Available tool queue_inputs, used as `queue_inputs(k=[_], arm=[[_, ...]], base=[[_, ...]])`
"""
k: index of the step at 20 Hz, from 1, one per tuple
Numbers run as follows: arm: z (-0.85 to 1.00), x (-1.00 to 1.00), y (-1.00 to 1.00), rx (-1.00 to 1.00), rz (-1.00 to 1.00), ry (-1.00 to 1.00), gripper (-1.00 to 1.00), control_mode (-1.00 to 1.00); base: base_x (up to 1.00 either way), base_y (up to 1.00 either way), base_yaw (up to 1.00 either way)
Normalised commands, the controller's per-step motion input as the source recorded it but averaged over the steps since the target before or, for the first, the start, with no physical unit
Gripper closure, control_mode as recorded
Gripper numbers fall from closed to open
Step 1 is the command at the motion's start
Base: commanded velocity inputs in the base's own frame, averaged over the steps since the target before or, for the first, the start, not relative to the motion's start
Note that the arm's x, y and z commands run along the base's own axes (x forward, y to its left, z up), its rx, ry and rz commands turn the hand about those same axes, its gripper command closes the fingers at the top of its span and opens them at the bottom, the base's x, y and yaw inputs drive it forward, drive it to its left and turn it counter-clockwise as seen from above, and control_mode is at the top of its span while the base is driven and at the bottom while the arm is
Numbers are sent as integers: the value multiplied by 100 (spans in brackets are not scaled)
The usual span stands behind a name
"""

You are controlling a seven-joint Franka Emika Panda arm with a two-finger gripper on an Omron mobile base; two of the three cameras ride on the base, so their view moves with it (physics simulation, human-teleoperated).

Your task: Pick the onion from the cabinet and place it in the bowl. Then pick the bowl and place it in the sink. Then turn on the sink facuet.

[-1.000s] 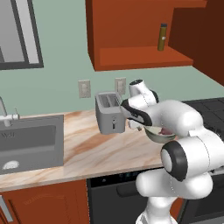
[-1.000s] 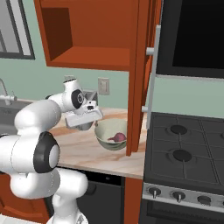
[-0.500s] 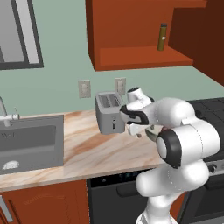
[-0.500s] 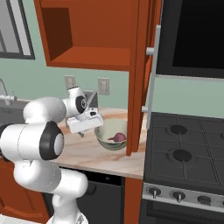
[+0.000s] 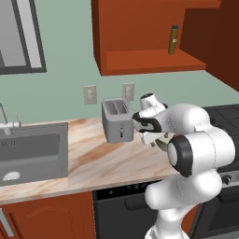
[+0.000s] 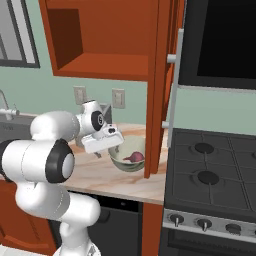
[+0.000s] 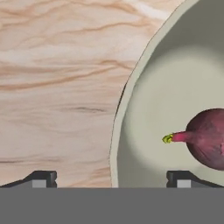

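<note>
Landmark: bowl [image 7: 175, 113].
- Gripper [image 7: 111, 179] directly above bowl's left rim, jaws spread wide, empty; one fingertip over counter [image 7: 57, 87], other over bowl interior — straddle reads as line-up to pinch rim for lift to sink.
- Onion [image 7: 208, 138] lying inside bowl, sprout pointing toward bowl centre; first step looks done.
- Toaster [image 5: 116, 120] left of bowl and a little further back, against wall.
- Sink [image 5: 30, 151] well apart from bowl, at counter's far left end; faucet [image 5: 5, 122] behind it, untouched.
- Cabinet [image 5: 149, 42] above bowl; olive bottle [image 5: 173, 39] upright on its shelf.
- No readable writing or brands.
</note>
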Motion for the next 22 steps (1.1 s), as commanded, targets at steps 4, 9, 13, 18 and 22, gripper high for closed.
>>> queue_inputs(k=[4, 9, 13, 18, 22], arm=[[-23, 7, -9, 0, 4, 3, -100, -100], [-37, 14, -2, 0, 6, 10, -100, -100], [-24, 2, -2, 0, 6, 5, -100, -100], [-7, 0, -4, 0, 6, 0, 100, -100], [0, -2, -2, 0, 4, 0, 100, -100]], base=[[0, 0, 0], [0, 0, 0], [0, 0, 0], [0, 0, 0], [0, 0, 0]])
